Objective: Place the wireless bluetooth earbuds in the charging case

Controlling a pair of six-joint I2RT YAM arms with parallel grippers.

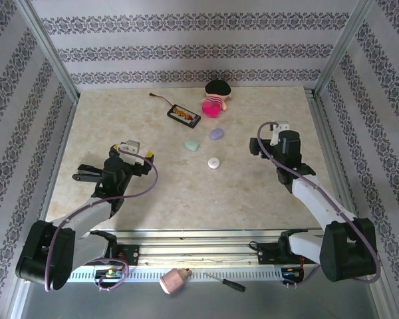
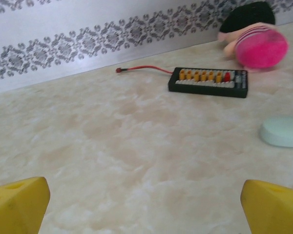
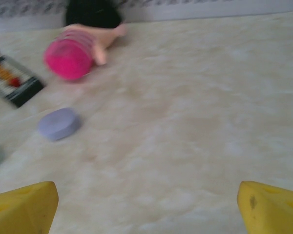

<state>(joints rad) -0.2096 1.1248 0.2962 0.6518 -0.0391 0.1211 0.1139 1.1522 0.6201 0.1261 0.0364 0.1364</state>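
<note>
**Near edge.** Below the arm bases, a screwdriver (image 1: 225, 282) and a pink cylindrical part (image 1: 174, 280) are seen lying off the counter (image 1: 153, 199).

**Arms.** The left arm (image 1: 86, 216) and the right arm (image 1: 316, 196) are extended over the counter's left and right portions. The left jaws are held wide open, with nothing between their yellow fingertips (image 2: 18, 204). The right jaws are likewise spread wide and empty, as shown by the fingertips (image 3: 22, 204) in the right wrist view.

**Middle of the counter.** The white charging case (image 1: 214, 162) is placed between the arms. Beyond it the mint charging case (image 1: 191, 144) is seen to the left, and the lavender charging case (image 1: 217, 133) slightly farther back. All three are laid flat and apart. Each is presented as a closed pebble shape, so the earbuds cannot be made out.

**Far side.** A black connector board (image 1: 183, 115) with a red wire (image 1: 161, 98) is laid farther back. Just to its right a pink plush toy (image 1: 216, 100) is rested near the patterned back wall (image 1: 186, 53).
</note>
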